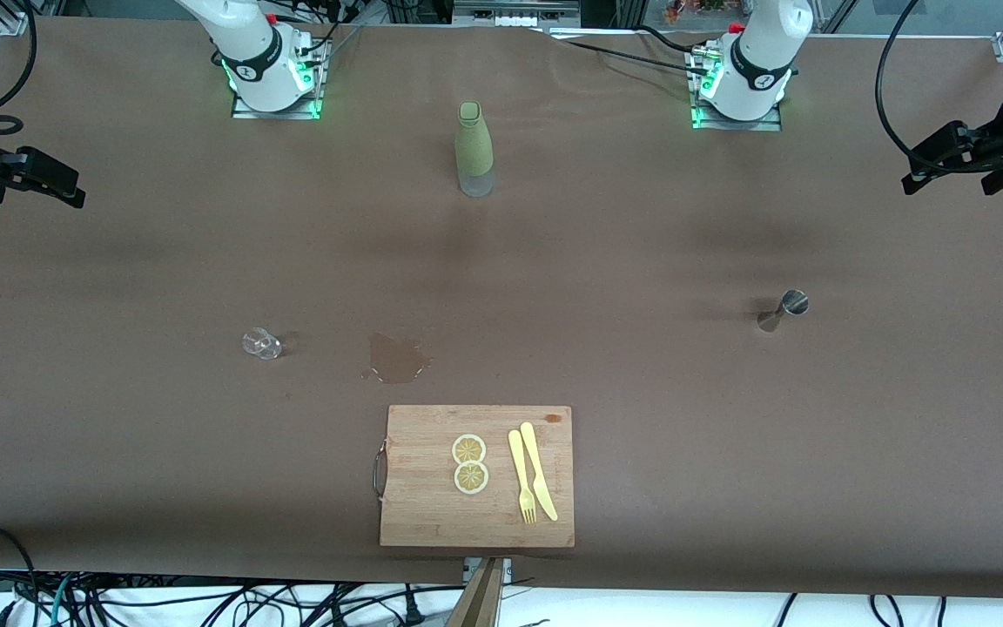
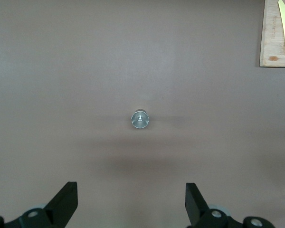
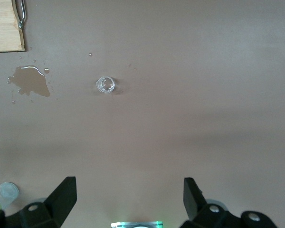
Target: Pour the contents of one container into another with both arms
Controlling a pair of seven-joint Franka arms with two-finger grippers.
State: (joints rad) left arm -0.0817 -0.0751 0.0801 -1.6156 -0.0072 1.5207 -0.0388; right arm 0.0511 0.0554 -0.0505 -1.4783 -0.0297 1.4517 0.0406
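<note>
The small steel jigger stands upright on the brown table toward the left arm's end; the left wrist view looks down into its top cone. The tiny clear glass stands toward the right arm's end and shows from above. My left gripper hangs high over the table, open and holding nothing, well apart from the jigger. It shows at the picture's edge. My right gripper is also high, open and holding nothing, far from the glass, seen at the other edge.
A wet puddle lies beside the glass, between it and the wooden cutting board. The board holds two lemon slices, a yellow fork and knife. The tall olive-green bottle stands between the arm bases.
</note>
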